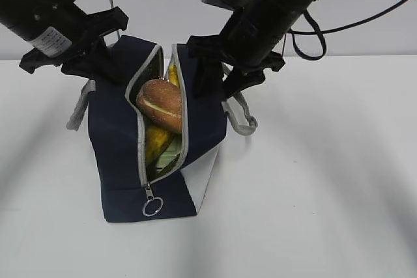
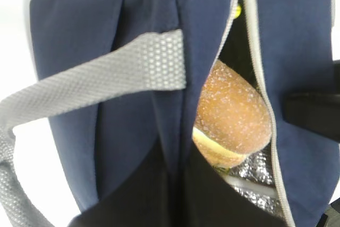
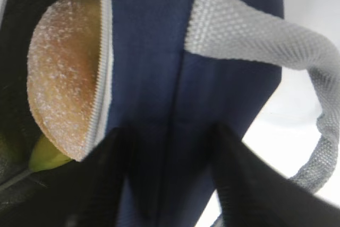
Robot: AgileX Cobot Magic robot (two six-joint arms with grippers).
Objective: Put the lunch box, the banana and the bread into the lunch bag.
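Note:
The navy lunch bag (image 1: 117,148) stands on the white table with its zipper open. The bread (image 1: 161,103) sits on top in the opening, over the banana (image 1: 155,142) and the pale green lid of the lunch box (image 1: 168,158). My left gripper (image 1: 107,63) is shut on a fold of the bag's left wall (image 2: 106,41), next to the bread (image 2: 231,115). My right gripper (image 3: 170,158) is open, its jaws straddling the bag's right wall (image 3: 149,51). The bread (image 3: 61,89) and the banana's tip (image 3: 45,155) lie just left of it.
Grey strap handles hang off both sides of the bag (image 1: 78,112) (image 1: 244,120). The zipper's ring pull (image 1: 152,207) lies at the bag's near end. Silver lining (image 2: 255,168) shows under the bread. A black cable (image 1: 313,34) loops behind the right arm.

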